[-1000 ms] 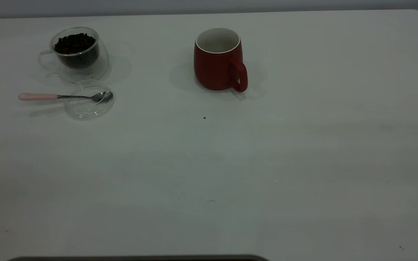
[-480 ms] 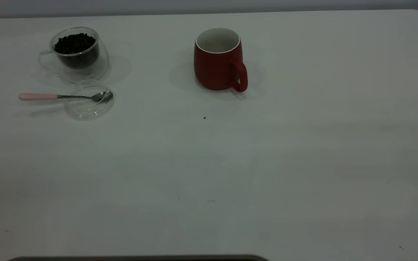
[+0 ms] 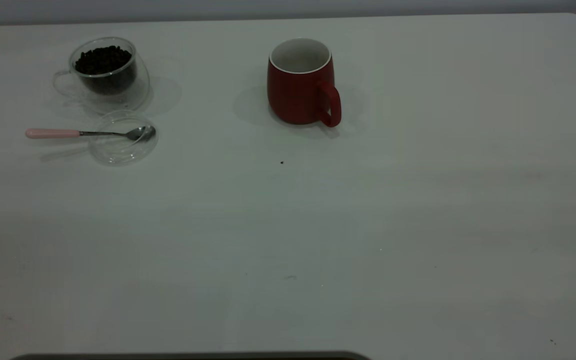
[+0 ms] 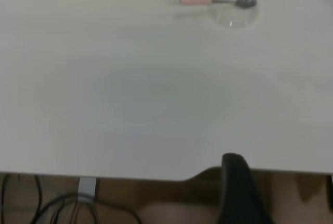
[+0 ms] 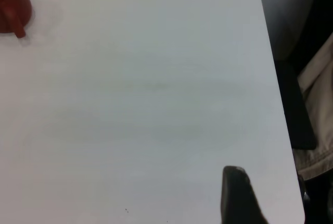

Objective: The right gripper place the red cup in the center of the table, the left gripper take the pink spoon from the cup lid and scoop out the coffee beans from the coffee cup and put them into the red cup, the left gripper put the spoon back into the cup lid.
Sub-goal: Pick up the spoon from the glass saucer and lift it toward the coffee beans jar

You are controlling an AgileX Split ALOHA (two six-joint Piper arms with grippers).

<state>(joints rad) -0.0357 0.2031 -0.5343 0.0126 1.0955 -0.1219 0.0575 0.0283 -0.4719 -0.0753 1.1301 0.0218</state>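
Exterior view: the table [image 3: 348,225] is a plain white top with a rounded corner at far right, a few small dark specks on it, and a grey wall behind its far edge. The red cup [image 3: 302,82] stands upright near the far middle, white inside showing, handle turned toward the camera and right. At far left the coffee cup [image 3: 105,75] stands upright, holding the coffee beans [image 3: 103,59]. Just in front of it the cup lid [image 3: 123,138] lies flat. The pink spoon [image 3: 88,133] lies across the lid, bowl resting in it, pink handle reaching out past its rim to the left.

Neither arm appears in this view. In the left wrist view, one dark finger of the left gripper [image 4: 237,190] shows at the table's near edge, well apart from the spoon and lid; cables and brown floor lie below. In the right wrist view, one dark finger of the right gripper [image 5: 237,195] hangs over the table near its side edge, well apart from the red cup. Jaw spread cannot be told for either; nothing is seen held.
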